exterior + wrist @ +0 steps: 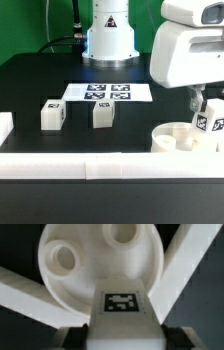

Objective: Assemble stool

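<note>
The round white seat (183,138) lies at the exterior view's right, against the front rail. My gripper (205,112) hangs over it, shut on a white leg (207,121) with a black-and-white tag. In the wrist view the held leg (125,308) runs out from between my gripper (125,338) fingers (80,336), its tagged end over the seat (95,277). Two open sockets (62,256) show in the seat beyond the leg. Two more tagged legs (53,114) (102,113) lie loose on the black table at the exterior view's left.
The marker board (110,92) lies flat at the middle back, before the arm's white base (108,35). A long white rail (100,165) borders the front edge. More rails (190,263) (25,291) cross beside the seat in the wrist view.
</note>
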`<move>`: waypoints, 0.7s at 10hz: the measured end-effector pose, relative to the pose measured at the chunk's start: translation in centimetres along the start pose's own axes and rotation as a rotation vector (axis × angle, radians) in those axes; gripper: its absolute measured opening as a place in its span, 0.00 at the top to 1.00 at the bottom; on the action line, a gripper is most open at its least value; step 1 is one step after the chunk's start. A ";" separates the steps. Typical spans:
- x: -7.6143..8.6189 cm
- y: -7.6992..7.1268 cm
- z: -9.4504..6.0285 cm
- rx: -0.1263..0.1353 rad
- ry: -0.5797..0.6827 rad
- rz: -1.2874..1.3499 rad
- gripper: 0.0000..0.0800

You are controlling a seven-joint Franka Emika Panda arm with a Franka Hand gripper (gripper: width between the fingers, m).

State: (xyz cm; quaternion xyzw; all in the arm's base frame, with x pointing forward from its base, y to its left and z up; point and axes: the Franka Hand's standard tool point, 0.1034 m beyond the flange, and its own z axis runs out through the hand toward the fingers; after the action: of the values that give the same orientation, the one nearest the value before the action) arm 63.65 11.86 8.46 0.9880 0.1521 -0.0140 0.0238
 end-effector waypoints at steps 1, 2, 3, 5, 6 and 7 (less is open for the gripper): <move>0.0 0.0 0.0 0.004 0.000 0.078 0.58; -0.1 0.0 0.0 0.023 0.002 0.209 0.58; -0.3 0.0 0.1 0.044 0.005 0.374 0.58; -0.4 0.1 0.1 0.090 0.009 0.640 0.58; -0.4 0.1 0.1 0.100 0.005 0.735 0.58; -0.4 0.1 0.1 0.101 0.003 0.778 0.58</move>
State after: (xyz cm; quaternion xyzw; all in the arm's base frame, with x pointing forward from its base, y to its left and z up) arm 63.29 11.64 8.35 0.9718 -0.2347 -0.0099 -0.0214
